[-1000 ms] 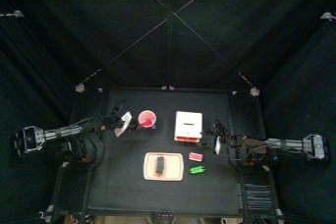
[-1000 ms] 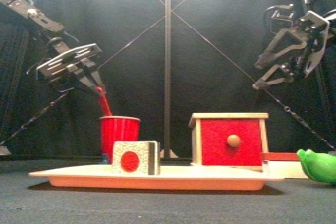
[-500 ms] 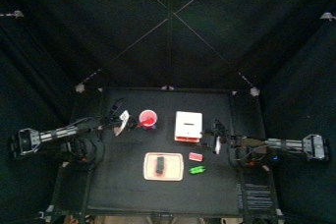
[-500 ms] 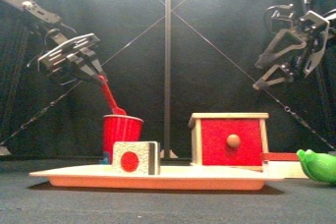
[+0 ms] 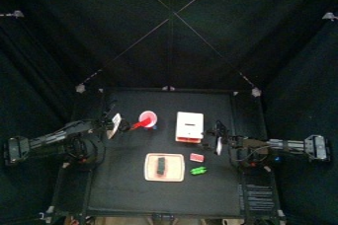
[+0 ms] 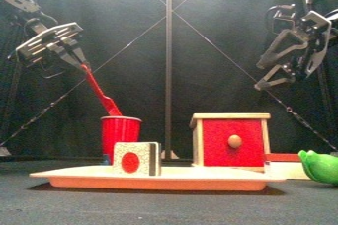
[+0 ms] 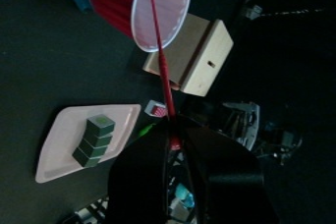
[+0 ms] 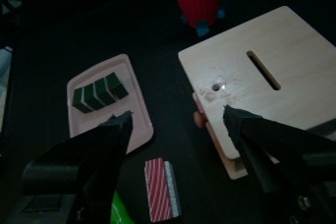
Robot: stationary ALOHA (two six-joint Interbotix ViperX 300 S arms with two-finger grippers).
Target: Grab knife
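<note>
The left tool, clamped on the red knife's upper end, holds it slanting down toward the counter's middle, tip inside the red cup.

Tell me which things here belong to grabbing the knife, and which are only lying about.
Belonging to the job:
- red knife, held by the left tool
- red cup, knife tip inside it

Only lying about:
- wooden box
- white tray with dark block
- green object
</note>
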